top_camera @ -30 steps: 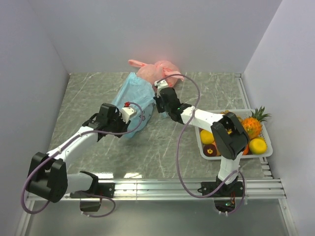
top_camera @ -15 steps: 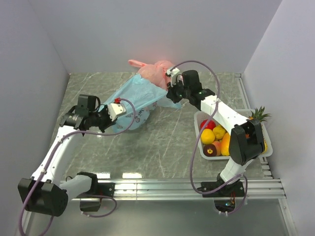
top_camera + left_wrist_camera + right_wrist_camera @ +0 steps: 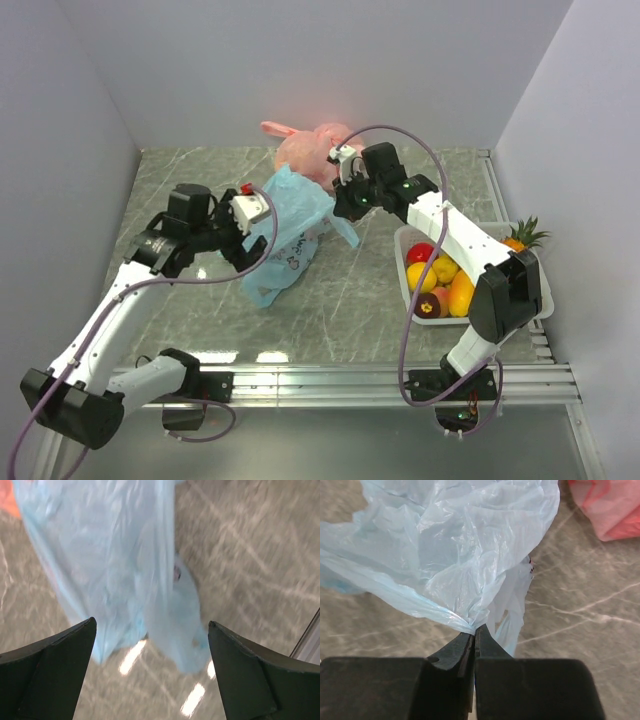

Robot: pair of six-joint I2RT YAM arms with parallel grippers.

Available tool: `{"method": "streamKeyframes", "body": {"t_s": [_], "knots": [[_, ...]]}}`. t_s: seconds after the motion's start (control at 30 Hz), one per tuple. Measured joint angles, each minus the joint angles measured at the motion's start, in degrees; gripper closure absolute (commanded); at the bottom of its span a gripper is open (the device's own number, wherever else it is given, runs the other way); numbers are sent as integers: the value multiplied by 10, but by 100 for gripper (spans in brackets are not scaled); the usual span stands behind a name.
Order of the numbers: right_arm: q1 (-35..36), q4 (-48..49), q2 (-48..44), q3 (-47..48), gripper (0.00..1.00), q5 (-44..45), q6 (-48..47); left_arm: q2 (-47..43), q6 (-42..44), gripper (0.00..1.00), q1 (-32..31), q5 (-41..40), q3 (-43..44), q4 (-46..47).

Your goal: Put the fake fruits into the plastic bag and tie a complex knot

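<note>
Top view: bright, even overhead light, soft shadows, white glare patches on table (image 3: 330,310) lower centre. Left wrist view: heavy motion blur, plastic bag (image 3: 125,555) smeared. Right wrist view: sharp.

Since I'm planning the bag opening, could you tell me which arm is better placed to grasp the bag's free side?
Probably left: the left hand is open near the plastic bag, while the right hand is shut on its edge.

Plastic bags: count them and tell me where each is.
2. The light-blue bag is mid-table, pinched by the right hand; the pink bag lies behind it near the back wall. No others show.
</note>
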Motion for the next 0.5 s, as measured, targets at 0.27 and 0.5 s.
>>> {"method": "streamKeyframes", "body": {"t_s": [0.27, 0.5], "knots": [[11, -53, 0, 58, 100, -22, 71, 40, -97, 1, -123, -125, -23, 109], [11, -126, 1, 112, 100, -76, 70, 90, -107, 1, -146, -187, -36, 142]]}}
